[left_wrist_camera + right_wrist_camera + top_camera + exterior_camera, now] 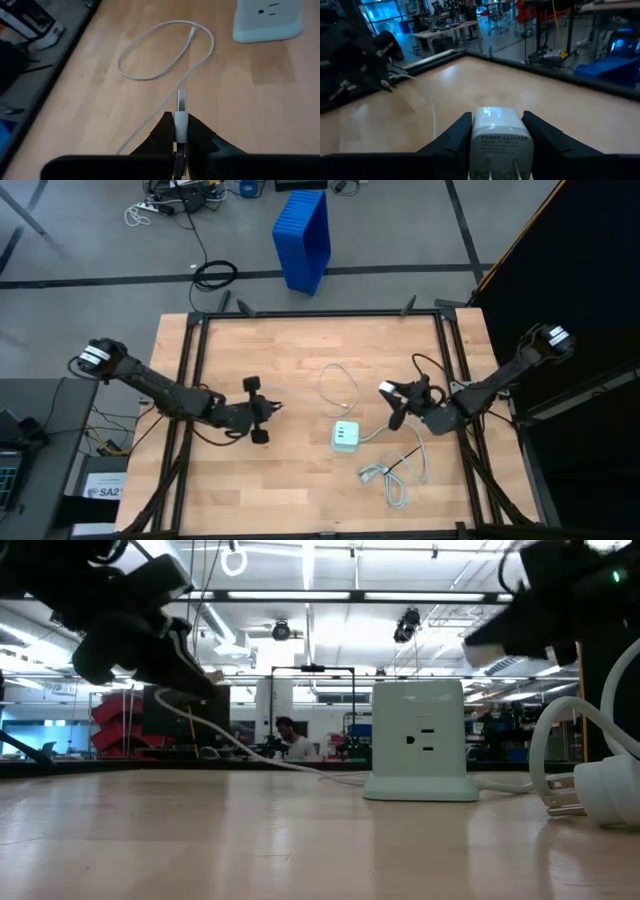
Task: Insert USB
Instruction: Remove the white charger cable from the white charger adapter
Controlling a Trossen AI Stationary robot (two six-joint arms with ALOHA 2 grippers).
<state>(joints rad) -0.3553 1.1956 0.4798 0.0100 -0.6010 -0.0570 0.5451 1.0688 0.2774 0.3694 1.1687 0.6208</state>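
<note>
The USB is a thin white cable that lies in a loop (165, 50) on the wooden table, its small white plug with a silvery tip (181, 100) raised in my left gripper (180, 131), which is shut on it left of centre (268, 410). My right gripper (496, 124) is right of centre (392, 392) and is shut on a small white power adapter (500, 137). Between the two grippers the pale green-white outlet block (347, 435) stands on its base (418, 785). My left gripper pinches the plug's white body (180, 120) between its two fingers, and the silvery tip sticks out past the fingertips. The fingers slant down toward the table's right side. The plug is clear of the table; the cable (215, 730) hangs slack from it down to the wood. My right gripper pinches the power adapter by two opposite sides (479, 131) between its two fingers. The adapter's prongs (490, 174) point back toward the wrist. The fingers lie nearly level, pointing toward the table's left side. The adapter is held clear of the table.
A thicker bundled white cord (392, 475) with a grey plug (600, 785) lies near the front right, running to the outlet block. A black frame rail (320, 313) borders the table. A blue crate (303, 235) stands on the floor beyond the far edge.
</note>
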